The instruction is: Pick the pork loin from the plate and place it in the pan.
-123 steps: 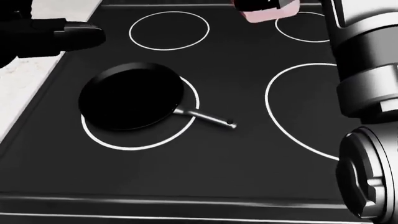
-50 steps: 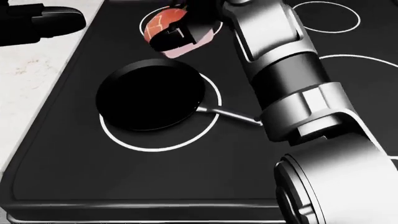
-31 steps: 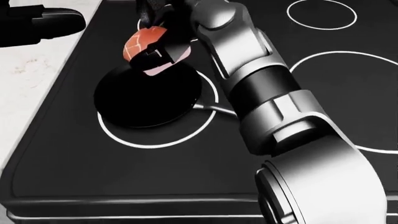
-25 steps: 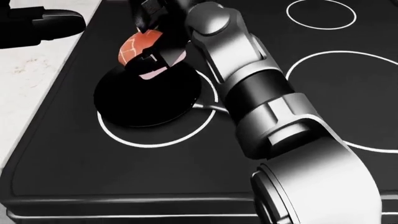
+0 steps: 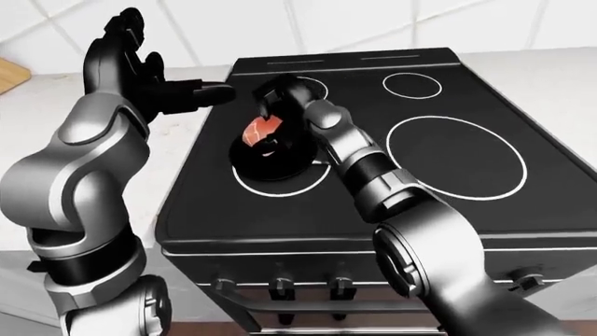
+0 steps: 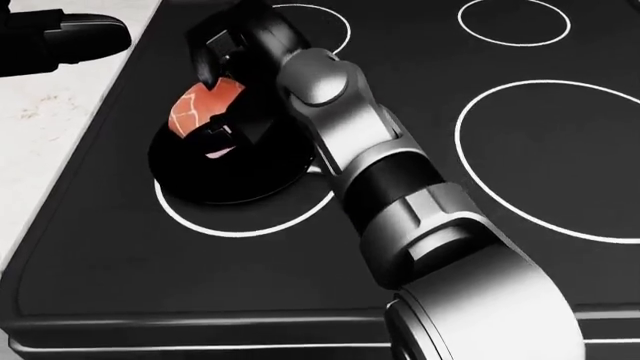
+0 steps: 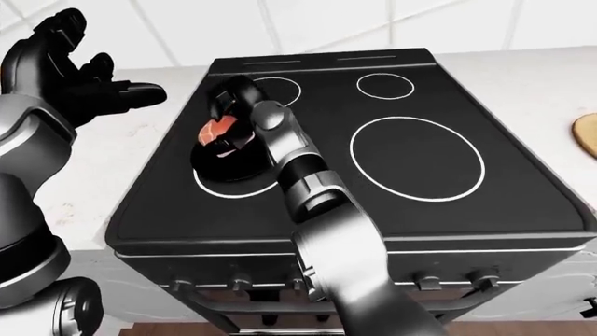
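Note:
The pork loin (image 6: 196,111), red-orange with pale marbling and a pink underside, hangs low over the black pan (image 6: 215,180) on the stove's lower left burner ring. My right hand (image 6: 215,94) reaches in from the lower right and is shut on the pork loin, its black fingers wrapped round it. Whether the meat touches the pan's floor I cannot tell. The pan's handle is hidden behind my right forearm. My left hand (image 5: 154,87) is raised above the counter to the left of the stove, open and holding nothing. The plate shows only as a tan edge (image 7: 588,136) at far right.
The black glass stove top (image 5: 448,203) has several white burner rings; a large one (image 6: 560,161) lies right of the pan. White counter (image 5: 28,133) flanks the stove on both sides. A wooden board corner (image 5: 11,73) sits at far left. Knobs (image 7: 425,282) line the stove's lower panel.
My right hand has carried the pork loin from the upper right down and leftward, and it now sits low over the pan. The left hand has stayed where it was.

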